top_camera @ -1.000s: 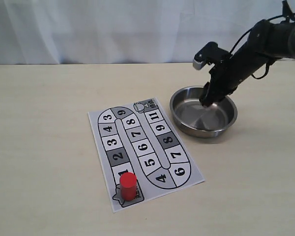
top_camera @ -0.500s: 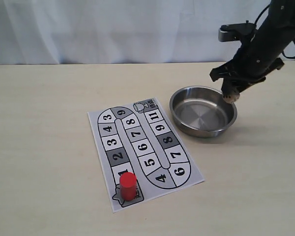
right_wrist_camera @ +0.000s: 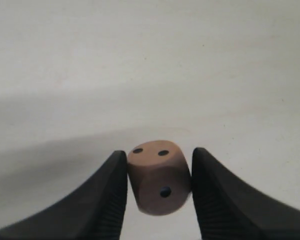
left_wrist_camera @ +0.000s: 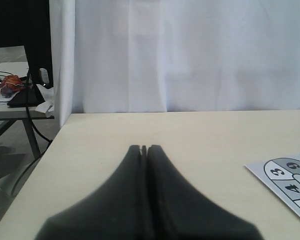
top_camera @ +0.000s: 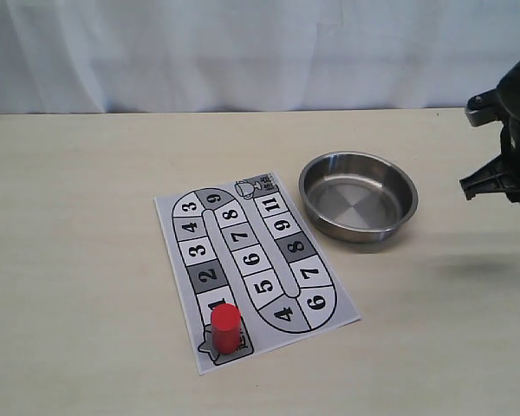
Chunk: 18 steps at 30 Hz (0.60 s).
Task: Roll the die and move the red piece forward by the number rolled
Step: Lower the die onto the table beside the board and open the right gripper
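Note:
The die, a tan wooden cube, sits between the fingers of my right gripper, which is shut on it above bare tabletop. A two-pip face and a one-pip face show. In the exterior view the right arm hangs at the far right edge, past the steel bowl; its fingers and the die are cut off there. The red piece stands upright at the near end of the paper game board, just below square 1. My left gripper is shut on nothing over the table and is out of the exterior view.
The bowl holds nothing and stands just right of the board's far end. A corner of the board shows in the left wrist view. A white curtain backs the table. Off one table edge stands a side table with cables.
My right gripper lifted out of the bowl with the die and swung right, to the edge of the exterior view. The red piece and the board have not moved.

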{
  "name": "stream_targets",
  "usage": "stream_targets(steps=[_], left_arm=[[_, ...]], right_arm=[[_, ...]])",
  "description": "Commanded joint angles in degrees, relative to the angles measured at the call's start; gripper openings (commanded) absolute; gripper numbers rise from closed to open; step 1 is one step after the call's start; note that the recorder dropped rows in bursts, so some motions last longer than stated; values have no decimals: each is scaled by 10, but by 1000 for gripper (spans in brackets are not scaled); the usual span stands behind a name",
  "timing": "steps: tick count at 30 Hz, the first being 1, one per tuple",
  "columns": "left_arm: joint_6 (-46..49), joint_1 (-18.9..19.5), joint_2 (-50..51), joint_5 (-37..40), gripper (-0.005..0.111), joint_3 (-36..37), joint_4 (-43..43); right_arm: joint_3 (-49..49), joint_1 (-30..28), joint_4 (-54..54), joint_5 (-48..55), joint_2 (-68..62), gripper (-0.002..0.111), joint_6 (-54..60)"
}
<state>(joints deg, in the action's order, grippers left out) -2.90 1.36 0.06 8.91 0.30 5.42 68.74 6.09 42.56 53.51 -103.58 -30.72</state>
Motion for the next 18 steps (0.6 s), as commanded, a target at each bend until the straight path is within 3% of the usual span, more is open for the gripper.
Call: stream_targets(steps=[1,6,11,14,18], left_arm=[[-1,0,-1,-7,0,-3,-1],[-1,0,-1,-7,0,-3,-1],[-1,0,-1,-7,0,-3,-1],[-1,0,-1,-7,0,-3,-1],[-1,0,-1,-7,0,-3,-1]], right_arm=[[-32,0,34,-18,5,4,-17],[-38,0,3,-40,5,4,8],[-38,0,-192,-124,5,8,177],[-38,0,-283,-143,5,25,264],[-38,0,-343,-143,5,66,316]])
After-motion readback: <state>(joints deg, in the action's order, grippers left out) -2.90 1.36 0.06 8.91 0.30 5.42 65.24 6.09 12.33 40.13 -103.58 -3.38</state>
